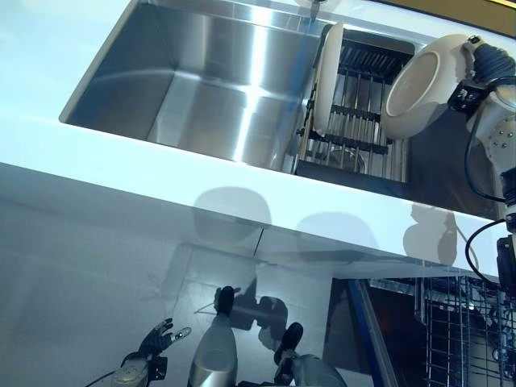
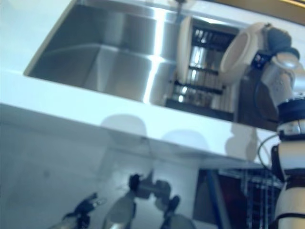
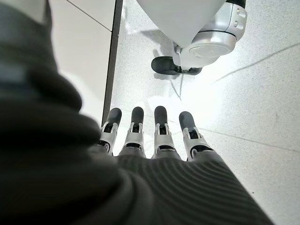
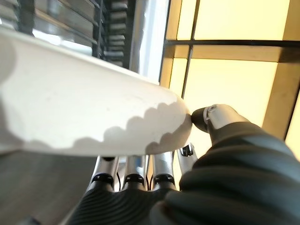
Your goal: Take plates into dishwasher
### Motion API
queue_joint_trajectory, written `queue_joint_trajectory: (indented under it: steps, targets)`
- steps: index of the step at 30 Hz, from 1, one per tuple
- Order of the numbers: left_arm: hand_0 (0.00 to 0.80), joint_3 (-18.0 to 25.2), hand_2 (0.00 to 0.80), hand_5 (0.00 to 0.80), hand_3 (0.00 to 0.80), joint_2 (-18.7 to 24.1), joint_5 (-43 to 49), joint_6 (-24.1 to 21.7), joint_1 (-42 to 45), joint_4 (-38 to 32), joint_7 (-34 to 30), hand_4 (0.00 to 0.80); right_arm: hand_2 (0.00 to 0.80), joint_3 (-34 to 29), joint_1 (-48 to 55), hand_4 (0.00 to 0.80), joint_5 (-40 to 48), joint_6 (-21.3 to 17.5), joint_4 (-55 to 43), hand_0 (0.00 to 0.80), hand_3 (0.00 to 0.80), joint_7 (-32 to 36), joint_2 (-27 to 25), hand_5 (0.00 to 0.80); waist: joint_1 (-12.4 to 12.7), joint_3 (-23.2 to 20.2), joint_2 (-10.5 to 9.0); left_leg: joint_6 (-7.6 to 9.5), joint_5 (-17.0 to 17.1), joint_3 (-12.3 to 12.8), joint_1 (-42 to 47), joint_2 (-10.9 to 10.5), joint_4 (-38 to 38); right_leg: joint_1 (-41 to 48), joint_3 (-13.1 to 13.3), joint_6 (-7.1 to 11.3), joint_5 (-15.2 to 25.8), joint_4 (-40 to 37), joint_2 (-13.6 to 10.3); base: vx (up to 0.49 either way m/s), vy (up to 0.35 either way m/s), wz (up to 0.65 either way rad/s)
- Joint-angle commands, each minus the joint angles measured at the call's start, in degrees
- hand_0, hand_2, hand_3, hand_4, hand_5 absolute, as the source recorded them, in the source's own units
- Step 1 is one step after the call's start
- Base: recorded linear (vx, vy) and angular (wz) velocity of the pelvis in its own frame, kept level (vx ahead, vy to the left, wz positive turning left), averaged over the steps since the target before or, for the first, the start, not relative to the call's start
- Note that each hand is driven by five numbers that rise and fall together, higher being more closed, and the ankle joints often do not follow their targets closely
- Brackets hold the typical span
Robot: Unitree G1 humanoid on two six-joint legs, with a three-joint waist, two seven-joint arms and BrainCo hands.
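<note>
Low left robot hand (image 1: 153,343) idle; right robot hand (image 1: 484,60) holds plate (image 1: 419,85) on edge.

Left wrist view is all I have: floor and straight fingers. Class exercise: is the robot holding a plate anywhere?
Observer: Yes. The right hand grips a white plate at its rim, thumb on the edge, held above the drying rack.
Operator: Any other plates left?
Observer: One more plate stands upright in that rack, inside the sink.
Operator: And the dishwasher?
Observer: Its wire basket shows open, below the counter on the robot's right. The left hand hangs low, empty.
</note>
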Motion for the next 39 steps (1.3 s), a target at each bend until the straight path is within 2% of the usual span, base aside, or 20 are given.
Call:
queue_joint_trajectory:
  steps: [1, 7, 13, 20, 32, 39]
  targets:
    - [0.0, -3.28, 0.0, 0.0, 0.0, 1.91, 0.65, -0.06, 2.27, -0.21, -0.44, 0.0, 0.8, 3.59, -4.55, 0.8, -1.84, -3.92, 0.15, 0.8, 0.8, 0.95, -5.12, 0.8, 1.69, -5.57, -2.18, -0.71, -4.87, 2.65, 2.55, 2.81, 0.09, -2.87, 0.67, 4.27, 2.44, 3.12, -5.0, 0.0, 0.0, 0.0]
    - [0.0, -2.76, 0.0, 0.0, 0.0, 1.8, 1.76, 0.26, 2.66, 0.17, -0.74, 0.0, 0.8, 3.98, -3.48, 0.8, -4.01, -1.6, 0.09, 0.8, 0.8, 4.89, -5.71, 0.8, 1.5, -6.83, -2.75, -0.75, -5.03, 2.93, 3.31, 3.02, 0.07, -2.15, 0.78, 4.18, 2.35, 2.73, -4.69, 0.0, 0.0, 0.0]
    - [0.0, -2.21, 0.0, 0.0, 0.0, 2.07, 2.35, 0.48, 3.04, 0.37, -1.09, 0.0, 0.8, 4.95, -3.39, 0.8, -3.27, -2.62, -0.42, 0.8, 0.8, 7.23, -6.33, 0.8, 1.43, -7.78, -3.42, -0.97, -5.15, 3.25, 3.86, 3.3, -0.02, -1.32, 0.8, 4.18, 2.36, 1.99, -4.28, 0.0, -0.005, -0.02]
    - [0.0, -1.49, 0.0, 0.0, 0.0, 2.0, 3.65, -0.07, 3.42, 1.37, -0.44, 0.0, 0.8, 6.15, -3.73, 0.8, -6.06, -1.59, -3.17, 0.8, 0.8, 9.47, -7.39, 0.8, 0.78, -9.41, -4.61, -1.03, -5.43, 3.8, 4.8, 3.35, -0.15, -0.38, 1.27, 4.19, 2.35, 1.29, -3.85, 0.0, -0.004, -0.01]
    - [0.0, -0.25, 0.0, 0.0, 0.0, 1.04, 5.13, 0.34, 3.67, 3.29, -0.12, 0.0, 0.8, 7.7, -3.69, 0.8, -7.02, 1.5, -5.15, 0.8, 0.8, 12.52, -9.78, 0.8, -1.38, -13.69, -6.26, -0.53, -6.91, 6.46, 7.76, 3.39, 0.07, 1.07, 3.16, 4.49, 2.35, 0.37, -3.5, 0.001, -0.007, -0.11]
    - [0.0, 0.11, 0.0, 0.0, 0.0, 0.52, 5.89, 1.03, 2.91, 4.17, 0.02, 0.0, 0.8, 8.64, -3.17, 0.8, -8.42, 3.23, -5.71, 0.8, 0.8, 17.08, -12.1, 0.8, -3.73, -15.76, -6.6, -0.18, -7.87, 8.7, 9.54, 3.31, 0.36, 1.05, 5.1, 4.79, 2.68, 0.18, -3.34, -0.016, -0.008, -0.19]
